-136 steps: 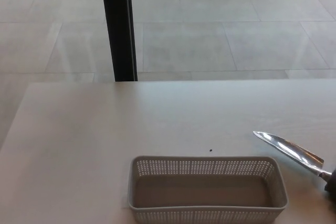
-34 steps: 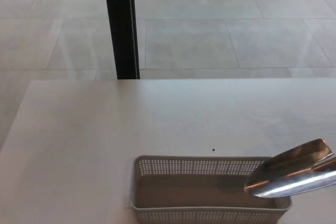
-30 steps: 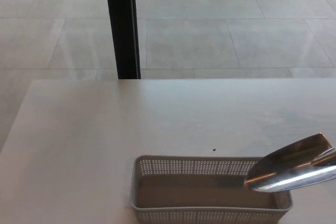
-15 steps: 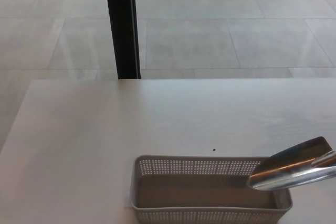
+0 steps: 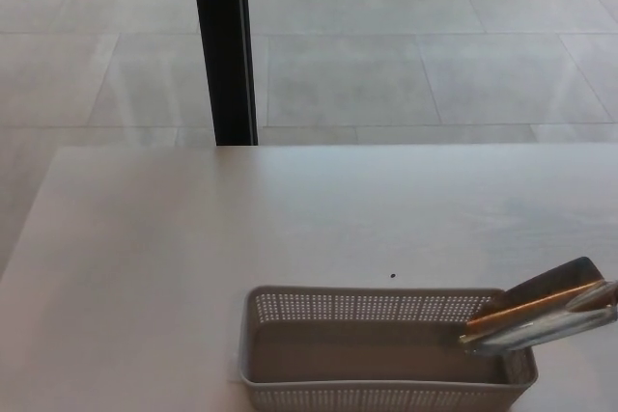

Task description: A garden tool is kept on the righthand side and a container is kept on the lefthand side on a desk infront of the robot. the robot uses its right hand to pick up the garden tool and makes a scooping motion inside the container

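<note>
Garden tool (image 5: 541, 315): metal trowel blade, lower right of frame, turned nearly edge-on, tip over right end of container (image 5: 384, 349); judged mid-scoop, blade rolled to dig. Blade polished, reflective, curved; tan reflection along edge. Handle and holding hand beyond right frame edge; finger state cannot be told. Left hand absent. Container: grey plastic, rectangular, perforated walls, rounded corners, looks empty, bottom centre on pale matte desk (image 5: 241, 219).

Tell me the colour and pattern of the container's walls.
Light grey, with rows of small holes along the upper part of the container, seen in the head view.
</note>
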You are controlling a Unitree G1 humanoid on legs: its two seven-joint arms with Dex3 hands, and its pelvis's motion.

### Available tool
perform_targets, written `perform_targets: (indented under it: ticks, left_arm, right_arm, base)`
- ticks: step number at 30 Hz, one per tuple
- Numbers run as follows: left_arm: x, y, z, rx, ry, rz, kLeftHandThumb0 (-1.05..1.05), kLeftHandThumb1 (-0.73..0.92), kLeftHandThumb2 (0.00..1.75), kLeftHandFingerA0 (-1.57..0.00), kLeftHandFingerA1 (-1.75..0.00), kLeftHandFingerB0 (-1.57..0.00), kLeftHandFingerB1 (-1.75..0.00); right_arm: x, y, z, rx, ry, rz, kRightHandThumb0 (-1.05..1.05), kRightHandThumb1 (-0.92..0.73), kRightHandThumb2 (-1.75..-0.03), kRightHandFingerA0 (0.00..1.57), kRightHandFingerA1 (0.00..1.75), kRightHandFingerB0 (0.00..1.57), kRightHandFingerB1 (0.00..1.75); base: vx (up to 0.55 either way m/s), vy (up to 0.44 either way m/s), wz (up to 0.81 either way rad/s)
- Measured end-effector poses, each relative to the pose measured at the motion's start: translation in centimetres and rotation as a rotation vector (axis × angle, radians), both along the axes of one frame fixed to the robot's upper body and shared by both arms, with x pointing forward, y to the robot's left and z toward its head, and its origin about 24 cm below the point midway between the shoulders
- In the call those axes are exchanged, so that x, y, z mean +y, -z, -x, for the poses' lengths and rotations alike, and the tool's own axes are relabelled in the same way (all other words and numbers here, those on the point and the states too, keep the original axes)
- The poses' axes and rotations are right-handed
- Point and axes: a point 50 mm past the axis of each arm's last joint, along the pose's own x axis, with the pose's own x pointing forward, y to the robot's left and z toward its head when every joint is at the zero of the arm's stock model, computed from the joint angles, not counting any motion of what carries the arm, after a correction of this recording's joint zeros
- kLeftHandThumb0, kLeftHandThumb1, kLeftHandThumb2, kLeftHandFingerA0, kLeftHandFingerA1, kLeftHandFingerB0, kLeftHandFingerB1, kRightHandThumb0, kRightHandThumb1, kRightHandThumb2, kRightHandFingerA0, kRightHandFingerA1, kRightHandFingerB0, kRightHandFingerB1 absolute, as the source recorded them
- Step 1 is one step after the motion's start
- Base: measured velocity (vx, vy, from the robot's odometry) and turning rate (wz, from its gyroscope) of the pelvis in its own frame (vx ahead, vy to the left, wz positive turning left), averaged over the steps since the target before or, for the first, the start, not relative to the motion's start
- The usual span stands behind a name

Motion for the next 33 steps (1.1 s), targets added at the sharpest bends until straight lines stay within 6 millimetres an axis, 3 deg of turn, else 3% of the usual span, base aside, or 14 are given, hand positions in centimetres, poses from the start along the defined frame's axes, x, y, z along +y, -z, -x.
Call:
perform_targets:
  ticks: [4, 6, 10, 12, 14, 15, 16, 18, 19, 25, 26, 27, 30, 33]
  left_arm:
    - [0.0, 0.0, -0.1, -0.001, 0.002, 0.002, -0.15, -0.07, 1.01, -0.9, -0.96, -0.8, -0.89]
    - [0.0, 0.0, -0.2, -0.003, 0.004, 0.004, -0.17, -0.07, 1.01, -0.9, -0.96, -0.8, -0.89]
    - [0.0, -0.1, -0.3, -0.008, 0.002, 0.006, -0.11, -0.06, 1.04, -0.88, -0.95, -0.78, -0.88]
    - [0.0, -0.1, -0.4, -0.011, 0.003, 0.008, -0.1, -0.05, 1.01, -0.9, -0.95, -0.8, -0.89]
    - [0.0, -0.1, -0.5, -0.012, 0.003, 0.009, -0.13, -0.07, 1.0, -0.91, -0.96, -0.81, -0.89]
    - [0.0, -0.1, -0.5, -0.013, 0.003, 0.009, -0.13, -0.06, 1.0, -0.89, -0.96, -0.8, -0.89]
    - [0.0, -0.1, -0.5, -0.012, 0.003, 0.009, -0.16, -0.05, 0.98, -0.9, -0.95, -0.8, -0.88]
    - [0.0, -0.1, -0.4, -0.01, 0.005, 0.01, -0.17, -0.03, 1.0, -0.86, -0.94, -0.78, -0.88]
    - [0.0, 0.0, -0.4, -0.009, 0.006, 0.01, -0.16, -0.06, 1.03, -0.88, -0.96, -0.8, -0.89]
    - [0.0, 0.0, -0.4, -0.008, 0.005, 0.01, -0.16, -0.05, 0.99, -0.85, -0.95, -0.79, -0.88]
    - [0.0, 0.0, -0.4, -0.008, 0.006, 0.01, -0.15, -0.04, 1.01, -0.87, -0.95, -0.8, -0.88]
    - [0.0, 0.0, -0.4, -0.009, 0.006, 0.01, -0.2, -0.05, 1.07, -0.89, -0.96, -0.79, -0.88]
    - [-0.1, 0.0, -0.5, -0.019, -0.006, 0.014, -0.2, -0.06, 1.08, -0.9, -0.97, -0.8, -0.89]
    - [-0.2, 0.1, -0.4, -0.032, -0.022, 0.02, -0.28, -0.09, 1.1, -0.91, -0.99, -0.8, -0.91]
  right_arm:
    - [1.2, -0.2, 0.1, -0.002, -0.023, 0.01, -0.38, -0.62, -0.58, 0.84, 1.62, 0.96, 0.81]
    - [2.0, -0.1, 0.2, 0.006, -0.039, 0.005, -0.38, -0.6, -0.63, 0.82, 1.63, 0.9, 1.04]
    - [3.5, 0.9, 0.3, 0.047, -0.068, -0.02, -0.41, -0.62, -0.62, 0.82, 1.68, 0.97, 0.87]
    - [4.1, 1.7, 0.4, 0.077, -0.081, -0.03, -0.38, -0.63, -0.63, 0.83, 1.68, 0.94, 0.84]
    - [4.7, 2.5, 0.5, 0.097, -0.087, -0.021, -0.41, -0.63, -0.64, 0.84, 1.67, 0.94, 0.85]
    - [4.8, 2.8, 0.5, 0.102, -0.086, -0.012, -0.38, -0.63, -0.64, 0.85, 1.68, 0.9, 0.97]
    - [4.9, 3.1, 0.5, 0.105, -0.082, -0.004, -0.37, -0.64, -0.63, 0.83, 1.68, 0.92, 0.89]
    - [4.9, 3.6, 0.5, 0.118, -0.069, 0.008, -0.39, -0.67, -0.64, 0.84, 1.68, 0.88, 0.93]
    - [4.8, 4.0, 0.5, 0.131, -0.059, 0.011, -0.38, -0.68, -0.61, 0.79, 1.72, 0.88, 1.01]
    - [4.9, 5.6, 0.4, 0.167, -0.018, 0.022, -0.38, -0.69, -0.64, 0.84, 1.71, 0.86, 0.97]
    - [5.0, 5.7, 0.4, 0.167, -0.015, 0.02, -0.37, -0.7, -0.64, 0.82, 1.71, 0.83, 1.09]
    - [5.2, 5.8, 0.4, 0.168, -0.015, 0.016, -0.37, -0.69, -0.66, 0.83, 1.69, 0.87, 0.97]
    - [6.3, 6.5, 0.4, 0.171, -0.02, -0.021, -0.34, -0.71, -0.66, 0.82, 1.72, 0.82, 1.06]
    - [6.8, 6.7, 0.2, 0.166, -0.009, -0.045, -0.34, -0.69, -0.67, 0.86, 1.72, 0.86, 0.96]
  base:
    - [0.0, 0.0, 0.0]
    - [0.0, 0.0, 0.0]
    - [0.0, 0.0, 0.0]
    - [0.0, 0.0, 0.0]
    - [0.0, 0.0, 0.0]
    - [0.0, 0.0, 0.0]
    - [0.0, 0.0, 0.0]
    - [0.0, 0.0, 0.0]
    - [0.0, 0.0, 0.0]
    - [0.0, 0.0, 0.0]
    - [0.0, 0.0, 0.0]
    - [0.0, 0.0, 0.0]
    - [0.0, 0.0, 0.0]
    - [0.0, 0.0, 0.0]
